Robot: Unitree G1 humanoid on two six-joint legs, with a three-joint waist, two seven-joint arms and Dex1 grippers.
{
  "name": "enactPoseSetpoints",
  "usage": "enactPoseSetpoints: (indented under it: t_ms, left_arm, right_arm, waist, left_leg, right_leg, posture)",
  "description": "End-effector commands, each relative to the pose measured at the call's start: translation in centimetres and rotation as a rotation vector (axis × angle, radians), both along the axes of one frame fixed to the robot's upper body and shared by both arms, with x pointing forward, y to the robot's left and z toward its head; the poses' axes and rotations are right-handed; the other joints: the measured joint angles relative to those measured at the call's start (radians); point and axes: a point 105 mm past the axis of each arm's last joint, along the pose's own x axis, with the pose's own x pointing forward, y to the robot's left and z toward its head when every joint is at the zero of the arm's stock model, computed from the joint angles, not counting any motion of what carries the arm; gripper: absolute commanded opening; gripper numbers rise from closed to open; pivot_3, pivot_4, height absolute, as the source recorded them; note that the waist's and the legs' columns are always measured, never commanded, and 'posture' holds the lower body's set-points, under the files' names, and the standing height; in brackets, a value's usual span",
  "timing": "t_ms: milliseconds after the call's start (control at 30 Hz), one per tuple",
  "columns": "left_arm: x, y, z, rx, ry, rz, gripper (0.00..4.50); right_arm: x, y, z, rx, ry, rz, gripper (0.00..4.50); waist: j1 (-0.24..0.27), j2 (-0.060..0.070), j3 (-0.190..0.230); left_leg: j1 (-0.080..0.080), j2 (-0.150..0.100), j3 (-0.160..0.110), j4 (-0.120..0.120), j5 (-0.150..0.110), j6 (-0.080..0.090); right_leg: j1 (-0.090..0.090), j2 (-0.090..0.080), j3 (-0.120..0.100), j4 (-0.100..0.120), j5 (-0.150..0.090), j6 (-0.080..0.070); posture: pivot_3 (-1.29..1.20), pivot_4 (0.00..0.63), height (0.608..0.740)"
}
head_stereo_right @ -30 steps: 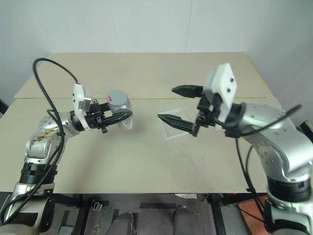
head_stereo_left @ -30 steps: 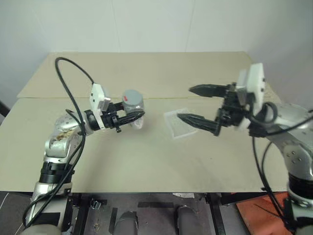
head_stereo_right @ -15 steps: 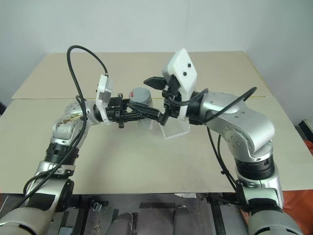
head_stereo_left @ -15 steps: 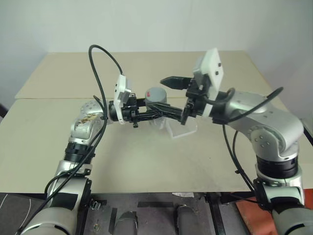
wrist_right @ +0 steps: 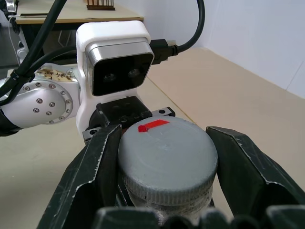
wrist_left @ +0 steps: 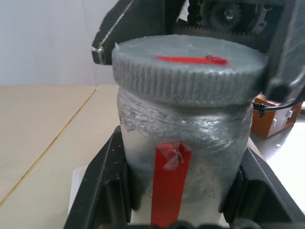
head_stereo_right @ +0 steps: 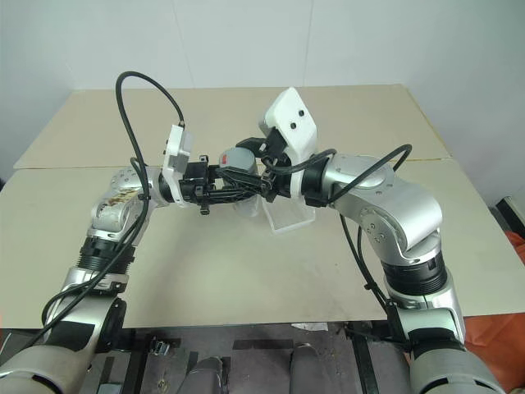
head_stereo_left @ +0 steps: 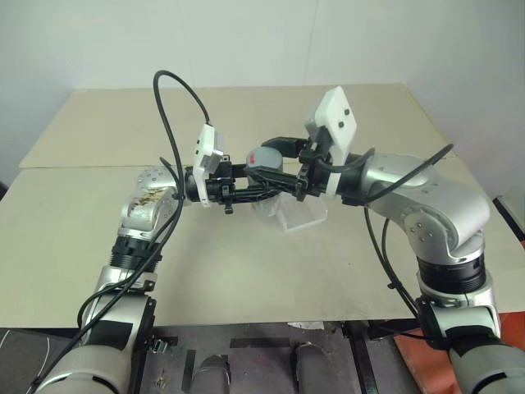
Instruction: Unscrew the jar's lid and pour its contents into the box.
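Note:
My left gripper [head_stereo_left: 264,185] is shut on the jar [wrist_left: 186,157], a small clear jar with a red strip on its side. It holds the jar upright above the table, by the near left corner of the box [head_stereo_left: 305,215], a shallow clear tray. The grey lid [wrist_right: 167,157] with a red mark sits on the jar. My right gripper [head_stereo_left: 269,161] comes in from the right, shut on the lid, one finger [wrist_right: 90,176] on each side of it. The contents cannot be made out through the jar's wall.
The beige table [head_stereo_left: 246,271] has a seam running across it behind the arms. A black cable [head_stereo_left: 176,98] loops up from my left wrist. A white wall stands behind the table's far edge.
The left arm carried the jar to the right, next to the box. The right gripper came in from the right with open jaws, then shut on the lid.

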Motion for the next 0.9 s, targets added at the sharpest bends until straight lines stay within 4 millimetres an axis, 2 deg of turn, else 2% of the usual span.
enactPoseSetpoints:
  t_ms: [33,167,300,500,633,800,833,900]
  left_arm:
    - [-0.5,0.0,2.1,-0.022,-0.075,-0.04,1.91]
    - [-1.8,0.4,2.4,0.003,-0.05,-0.139,1.91]
    - [-3.9,1.0,2.3,0.048,-0.045,-0.284,1.91]
    - [-6.3,1.0,2.5,0.067,-0.028,-0.403,1.91]
    - [-6.7,0.9,2.4,0.077,-0.032,-0.411,1.91]
    - [-6.6,1.1,1.9,0.075,-0.019,-0.381,1.91]
    - [-6.5,1.2,1.9,0.076,-0.017,-0.37,1.91]
    - [-6.2,1.4,1.8,0.075,-0.013,-0.344,1.91]
  right_arm:
    - [-0.4,0.0,1.3,0.027,-0.043,0.029,2.76]
    - [-1.0,0.1,1.9,0.063,-0.052,0.182,2.76]
    - [-2.2,0.2,2.1,0.037,-0.069,0.446,2.76]
    - [-3.9,1.0,1.5,-0.034,-0.09,0.797,2.76]
    - [-3.1,1.9,1.1,-0.053,-0.092,0.805,2.76]
    - [-2.2,2.1,1.0,-0.036,-0.104,0.736,2.76]
    - [-1.9,2.0,1.0,-0.03,-0.105,0.711,3.5]
    - [-1.6,1.5,1.1,-0.012,-0.106,0.671,4.08]
  waist:
    - [-0.001,0.0,0.0]
    - [-0.003,0.0,0.0]
    - [-0.004,0.001,0.001]
    - [-0.009,0.001,0.001]
    - [-0.018,0.001,0.001]
    - [-0.026,0.001,0.001]
    - [-0.026,0.002,0.001]
    - [-0.026,0.002,0.001]
  left_leg:
    - [0.0,0.0,0.0,0.0,0.0,0.0]
    - [0.0,0.0,0.0,0.0,0.0,0.0]
    - [0.0,0.0,0.0,0.0,0.0,0.0]
    - [0.0,0.0,0.0,0.0,0.0,0.0]
    - [0.0,0.0,0.0,0.0,0.0,0.0]
    - [0.0,0.0,0.0,0.0,0.0,0.0]
    - [0.0,0.0,-0.001,0.0,0.0,0.0]
    - [0.0,0.0,-0.001,0.0,0.0,0.0]
  right_leg:
    - [0.0,0.0,0.0,0.0,0.0,0.0]
    - [0.0,0.0,0.0,0.0,0.0,0.0]
    - [0.0,0.0,0.0,0.0,0.0,0.0]
    - [0.0,0.0,0.0,0.0,0.0,0.0]
    - [0.0,0.0,0.0,0.001,0.0,0.0]
    - [0.0,0.0,0.0,0.002,0.0,0.0]
    - [0.0,0.0,0.0,0.002,0.0,0.0]
    - [0.0,0.0,0.0,0.002,0.0,0.0]
  posture:
    - [0.0,0.15,0.74]
    - [0.0,0.15,0.74]
    - [0.0,0.15,0.74]
    - [0.0,0.15,0.74]
    - [0.0,0.15,0.74]
    - [0.0,0.15,0.74]
    - [0.0,0.15,0.74]
    - [0.0,0.15,0.74]
